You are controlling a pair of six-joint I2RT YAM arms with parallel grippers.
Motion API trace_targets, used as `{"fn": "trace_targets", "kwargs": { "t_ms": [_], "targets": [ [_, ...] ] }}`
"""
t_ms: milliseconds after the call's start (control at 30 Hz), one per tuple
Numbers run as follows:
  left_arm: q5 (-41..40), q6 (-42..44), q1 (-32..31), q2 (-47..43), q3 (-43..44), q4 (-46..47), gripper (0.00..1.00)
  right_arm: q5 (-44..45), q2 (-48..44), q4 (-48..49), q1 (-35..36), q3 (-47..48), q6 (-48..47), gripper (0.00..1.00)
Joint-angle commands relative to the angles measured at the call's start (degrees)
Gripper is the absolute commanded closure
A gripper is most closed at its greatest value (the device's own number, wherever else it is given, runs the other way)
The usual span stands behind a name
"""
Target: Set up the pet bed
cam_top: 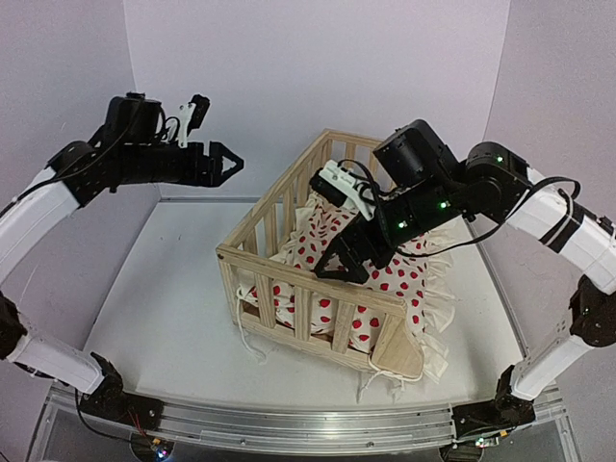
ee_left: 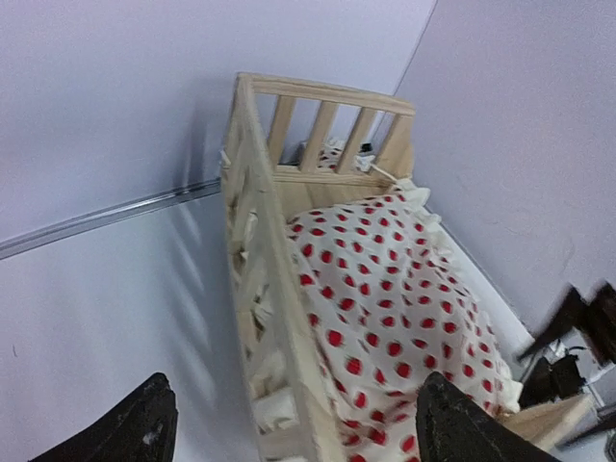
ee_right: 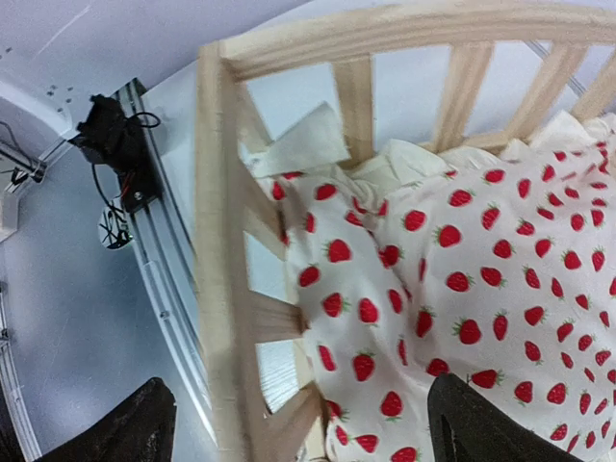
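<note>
The pet bed point(cam_top: 289, 279) is a light pine frame with slatted rails, standing in the middle of the white table. Its red-dotted white cushion point(cam_top: 385, 279) lies inside, rumpled, with the ruffle spilling over the open right side. My right gripper point(cam_top: 345, 265) hovers just above the cushion near the front rail, open and holding nothing. The right wrist view shows the rail point(ee_right: 217, 241) and the cushion point(ee_right: 462, 279) below the spread right gripper point(ee_right: 303, 428). My left gripper point(cam_top: 229, 162) hangs open in the air to the left of the bed. Its spread jaws point(ee_left: 298, 428) frame the long rail point(ee_left: 260, 250) and the cushion point(ee_left: 385, 279).
White tie strings point(cam_top: 385, 385) trail onto the table at the bed's front right corner. An aluminium rail point(cam_top: 289, 423) runs along the near edge between the arm bases. Lilac walls close in behind and on both sides.
</note>
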Motion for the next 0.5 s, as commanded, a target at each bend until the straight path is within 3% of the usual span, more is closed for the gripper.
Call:
{"fn": "trace_targets", "kwargs": {
  "t_ms": [0,133,300,400,467],
  "targets": [
    [11.6,4.2,8.1,10.6,6.2,1.5,0.09,4.6,3.7,-4.6,6.5,8.1,-2.4,0.06],
    [18.6,4.1,9.8,18.4,8.5,3.6,0.11,8.2,9.9,-8.9,10.5,14.0,-8.3,0.07],
    [26.1,2.3,9.9,21.3,6.1,9.5,0.17,11.7,17.0,-11.1,12.5,21.5,-14.6,0.26],
    [28.0,1.4,9.9,21.5,4.9,11.5,0.17,11.1,21.4,-13.6,13.1,26.7,-16.9,0.41],
    [28.2,0.9,9.9,21.1,3.4,12.1,0.18,11.2,23.8,-14.6,13.3,28.8,-17.9,0.45]
  ]
}}
